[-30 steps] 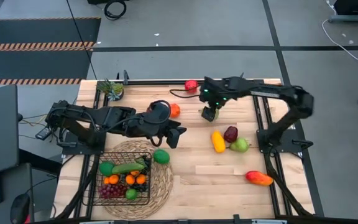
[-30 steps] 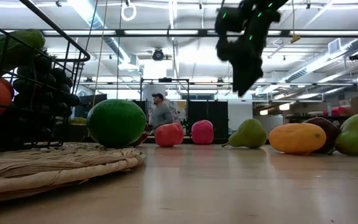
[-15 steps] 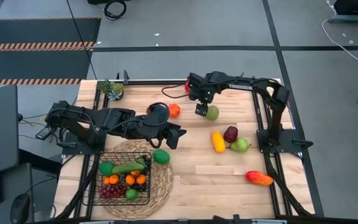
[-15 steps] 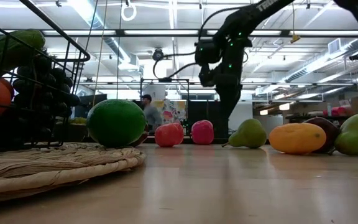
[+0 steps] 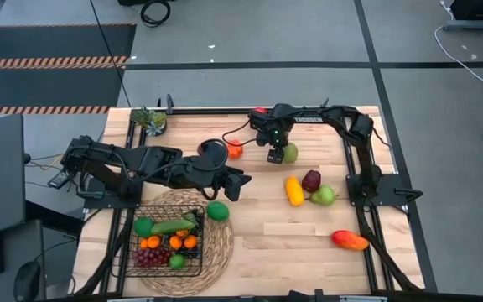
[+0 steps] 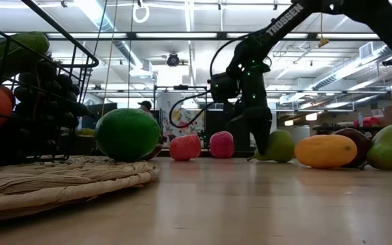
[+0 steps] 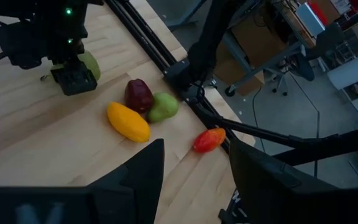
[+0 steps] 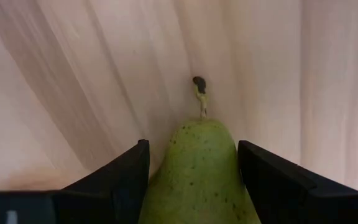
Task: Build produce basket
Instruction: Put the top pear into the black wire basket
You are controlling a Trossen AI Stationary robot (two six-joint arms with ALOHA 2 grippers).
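Right tool [image 5: 277, 156] now down astride pear [image 8: 199, 173], spread; pale wood tabletop [image 5: 275, 231]

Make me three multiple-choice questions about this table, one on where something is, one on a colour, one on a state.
1. Where does the basket sit?
A. on the woven mat
B. on bare wood
C. on the floor

2. What colour is the fruit between the right hand's fingers?
A. red
B. green
C. orange

3. How is the left hand?
A. clamping the mango
B. inside the basket
C. open, holding nothing

Answers: 1 A, the mat rings the basket. 2 B, a green pear shows between them. 3 C, its fingers stand apart over bare table.
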